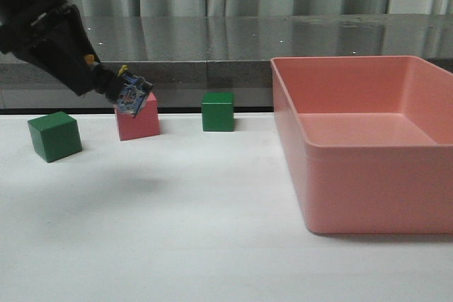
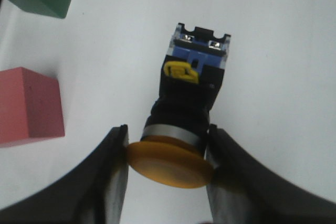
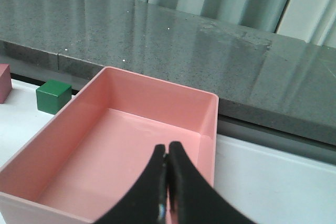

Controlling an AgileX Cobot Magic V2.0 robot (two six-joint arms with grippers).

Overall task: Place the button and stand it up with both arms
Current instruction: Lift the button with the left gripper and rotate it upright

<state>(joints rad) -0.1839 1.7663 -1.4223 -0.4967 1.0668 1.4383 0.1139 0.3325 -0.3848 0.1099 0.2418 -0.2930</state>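
The button [image 2: 186, 103] has an orange mushroom cap, a silver collar, a black body and a blue and clear base block. My left gripper [image 2: 167, 153] is shut on its cap and holds it in the air above the white table, base pointing away from the fingers. In the front view the left gripper [image 1: 110, 84] is at the upper left with the button [image 1: 133, 97] in front of a pink cube [image 1: 138, 118]. My right gripper [image 3: 168, 153] is shut and empty, above the pink bin [image 3: 207, 103]. The right arm does not show in the front view.
A large pink bin [image 1: 368, 175] fills the right side of the table. A green cube [image 1: 54, 136] stands at the left, another green cube [image 1: 217, 111] at the back middle. A grey stone ledge and curtains run behind the table.
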